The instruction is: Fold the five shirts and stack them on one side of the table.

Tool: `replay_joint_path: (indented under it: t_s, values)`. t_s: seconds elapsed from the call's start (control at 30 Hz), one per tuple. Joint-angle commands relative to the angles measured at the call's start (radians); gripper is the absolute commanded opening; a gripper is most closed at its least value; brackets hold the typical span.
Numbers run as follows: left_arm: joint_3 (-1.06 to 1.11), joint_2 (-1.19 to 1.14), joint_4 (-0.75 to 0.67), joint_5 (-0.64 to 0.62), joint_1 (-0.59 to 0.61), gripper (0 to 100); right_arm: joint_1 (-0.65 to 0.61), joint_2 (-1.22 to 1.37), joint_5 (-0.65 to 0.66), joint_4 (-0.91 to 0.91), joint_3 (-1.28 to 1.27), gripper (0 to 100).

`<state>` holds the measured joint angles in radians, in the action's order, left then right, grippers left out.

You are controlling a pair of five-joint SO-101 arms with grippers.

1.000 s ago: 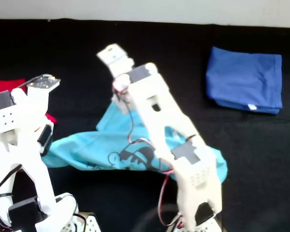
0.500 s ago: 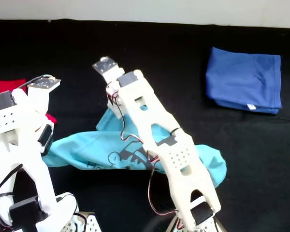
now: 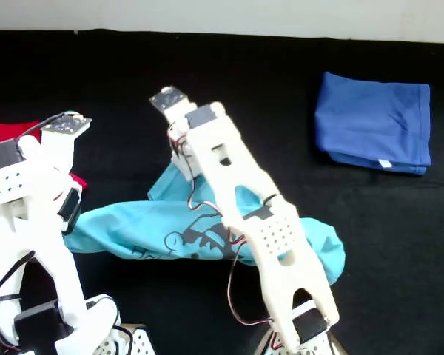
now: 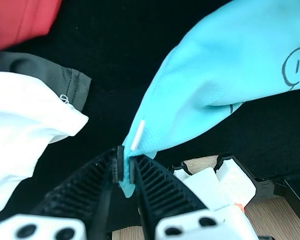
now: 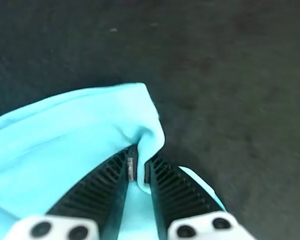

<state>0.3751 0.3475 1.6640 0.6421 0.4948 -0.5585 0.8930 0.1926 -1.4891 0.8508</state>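
shirt (image 3: 118, 225) pinched by left gripper (image 4: 126, 170) and right gripper (image 5: 138, 170), jaws closed; middle hidden behind arm (image 3: 244, 200).

a black cloth (image 3: 266, 81) covers the table (image 3: 399, 222), dull and with little shine, lit evenly. behind its far edge runs a pale, plain wall (image 3: 222, 15). at the near side, in the left wrist view, a strip of light wood-grain board (image 4: 270, 227) shows.

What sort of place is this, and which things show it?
Likely a robotics test bench for folding laundry: a black-covered table, a turquoise shirt pinched by the left gripper and right gripper, and a folded blue shirt.
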Motion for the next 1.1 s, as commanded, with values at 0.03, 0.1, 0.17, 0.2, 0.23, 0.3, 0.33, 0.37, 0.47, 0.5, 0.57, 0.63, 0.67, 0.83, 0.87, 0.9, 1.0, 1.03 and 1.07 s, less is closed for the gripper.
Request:
replay_joint_path:
  t_s: [0.03,0.1,0.17,0.2,0.23,0.3,0.33,0.37,0.47,0.5,0.57,0.63,0.67,0.83,0.87,0.9,1.0,1.03,1.07]
  values:
    - [-0.008,0.024,-0.064,0.003,0.001,1,0.097,-0.147,-0.003,-0.105,0.216,0.6]
    - [-0.016,0.024,-0.129,0.003,0.001,1,0.142,-0.188,-0.003,-0.186,0.306,0.6]
    - [-0.027,0.024,-0.190,0.002,-0.013,1,0.188,-0.222,-0.003,-0.255,0.384,0.6]
    - [-0.042,0.022,-0.204,-0.011,-0.028,1,0.214,-0.237,-0.003,-0.274,0.420,0.6]
    - [-0.062,0.016,-0.201,-0.029,-0.045,1,0.243,-0.254,-0.003,-0.274,0.452,0.6]
    - [-0.143,-0.012,-0.176,-0.072,-0.094,1,0.298,-0.289,-0.003,-0.271,0.506,0.6]
    - [-0.202,-0.035,-0.140,-0.091,-0.116,1,0.318,-0.306,-0.003,-0.271,0.526,0.6]
    - [-0.269,-0.061,-0.103,-0.107,-0.137,1,0.335,-0.323,-0.003,-0.272,0.541,0.6]
    - [-0.513,-0.165,0.008,-0.153,-0.189,1,0.380,-0.381,-0.003,-0.272,0.579,0.6]
    - [-0.607,-0.203,0.048,-0.167,-0.202,1,0.392,-0.401,-0.002,-0.271,0.591,0.6]
    - [-0.788,-0.275,0.104,-0.190,-0.220,1,0.409,-0.440,-0.002,-0.269,0.622,0.6]
    - [-0.924,-0.329,0.104,-0.219,-0.223,1,0.415,-0.467,0.000,-0.257,0.645,0.6]
    - [-0.975,-0.338,0.104,-0.232,-0.226,1,0.427,-0.483,0.000,-0.251,0.656,0.6]
    - [-1.087,-0.306,0.104,-0.269,-0.251,1,0.469,-0.561,0.000,-0.243,0.697,0.6]
    - [-1.102,-0.286,0.104,-0.269,-0.252,1,0.475,-0.581,0.000,-0.243,0.707,0.6]
    - [-1.116,-0.263,0.104,-0.269,-0.266,1,0.475,-0.601,0.000,-0.242,0.711,0.6]
    - [-1.142,-0.193,0.104,-0.269,-0.289,1,0.475,-0.670,0.000,-0.242,0.711,0.6]
    - [-1.142,-0.168,0.103,-0.267,-0.294,1,0.475,-0.691,0.000,-0.242,0.710,0.6]
    - [-1.142,-0.143,0.103,-0.265,-0.294,1,0.475,-0.714,0.000,-0.239,0.710,0.6]
